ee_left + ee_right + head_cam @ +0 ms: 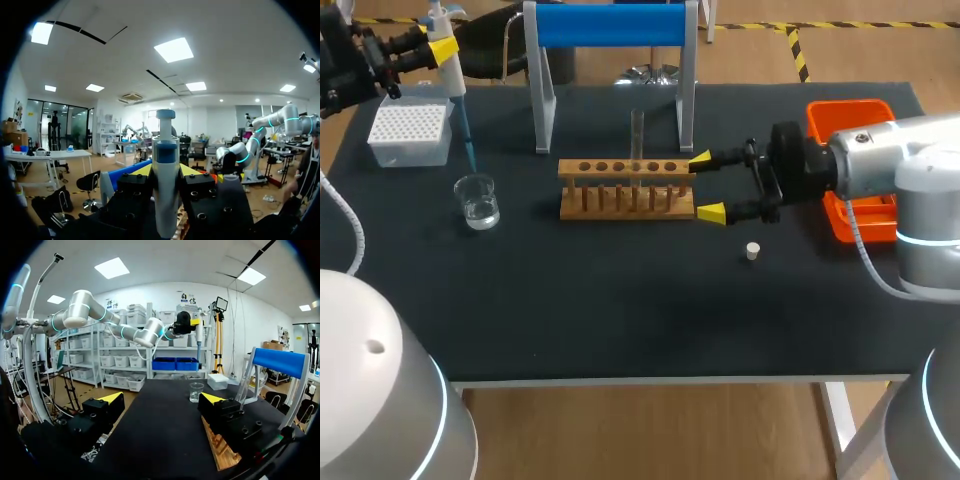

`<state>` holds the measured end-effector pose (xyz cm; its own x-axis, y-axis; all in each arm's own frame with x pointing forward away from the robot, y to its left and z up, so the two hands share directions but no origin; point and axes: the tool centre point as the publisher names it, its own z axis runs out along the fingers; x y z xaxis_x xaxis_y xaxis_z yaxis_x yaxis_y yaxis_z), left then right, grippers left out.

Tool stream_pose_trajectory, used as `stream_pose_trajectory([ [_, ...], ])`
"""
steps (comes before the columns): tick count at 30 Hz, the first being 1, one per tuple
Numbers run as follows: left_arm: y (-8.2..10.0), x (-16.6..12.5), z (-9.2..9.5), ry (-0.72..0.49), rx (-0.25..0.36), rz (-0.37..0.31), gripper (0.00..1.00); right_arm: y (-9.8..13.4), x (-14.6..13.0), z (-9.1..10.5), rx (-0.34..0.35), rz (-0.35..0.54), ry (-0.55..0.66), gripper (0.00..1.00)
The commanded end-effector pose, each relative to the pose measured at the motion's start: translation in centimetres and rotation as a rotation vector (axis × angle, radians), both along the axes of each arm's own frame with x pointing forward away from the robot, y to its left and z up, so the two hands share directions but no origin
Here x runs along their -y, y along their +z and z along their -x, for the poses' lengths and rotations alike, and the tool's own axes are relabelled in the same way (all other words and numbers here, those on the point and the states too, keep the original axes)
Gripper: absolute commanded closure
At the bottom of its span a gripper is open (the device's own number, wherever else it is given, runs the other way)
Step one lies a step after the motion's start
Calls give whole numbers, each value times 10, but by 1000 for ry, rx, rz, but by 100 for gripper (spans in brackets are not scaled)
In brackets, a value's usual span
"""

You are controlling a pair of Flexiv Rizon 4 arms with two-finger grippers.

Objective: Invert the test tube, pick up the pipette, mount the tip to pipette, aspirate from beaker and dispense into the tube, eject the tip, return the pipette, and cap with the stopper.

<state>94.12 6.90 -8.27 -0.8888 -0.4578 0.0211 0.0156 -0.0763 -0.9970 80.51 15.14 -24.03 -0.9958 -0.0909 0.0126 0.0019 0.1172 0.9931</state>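
Note:
At the table's far left my left gripper (438,48) is shut on the white pipette (448,70), seen between the fingers in the left wrist view as the pipette (166,190). Its blue tip (466,135) slants down, ending just at the mouth of the glass beaker (478,200), which holds clear liquid. A clear test tube (637,135) stands upright in the wooden rack (627,188). My right gripper (705,187) is open at the rack's right end, its fingers either side of that end. The white stopper (752,251) lies on the mat nearer the front.
A white tip box (410,130) sits behind the beaker. The blue-topped stand (610,25) rises behind the rack. An orange tray (850,120) lies at the far right, under my right arm. From the right wrist, the beaker (196,391) and tip box (218,381) show ahead.

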Motion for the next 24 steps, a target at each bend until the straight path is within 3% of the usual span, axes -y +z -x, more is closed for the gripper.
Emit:
stream_pose_trajectory([
  [1, 0, 0, 0, -1, 1, 0, 100, 1, 1, 1, 0, 2, -1, 0],
  [8, 0, 0, 0, -1, 1, 0, 100, 1, 1, 1, 0, 2, -1, 0],
  [24, 0, 0, 0, -1, 1, 0, 100, -7, -72, 5, 31, 162, -110, 0],
])
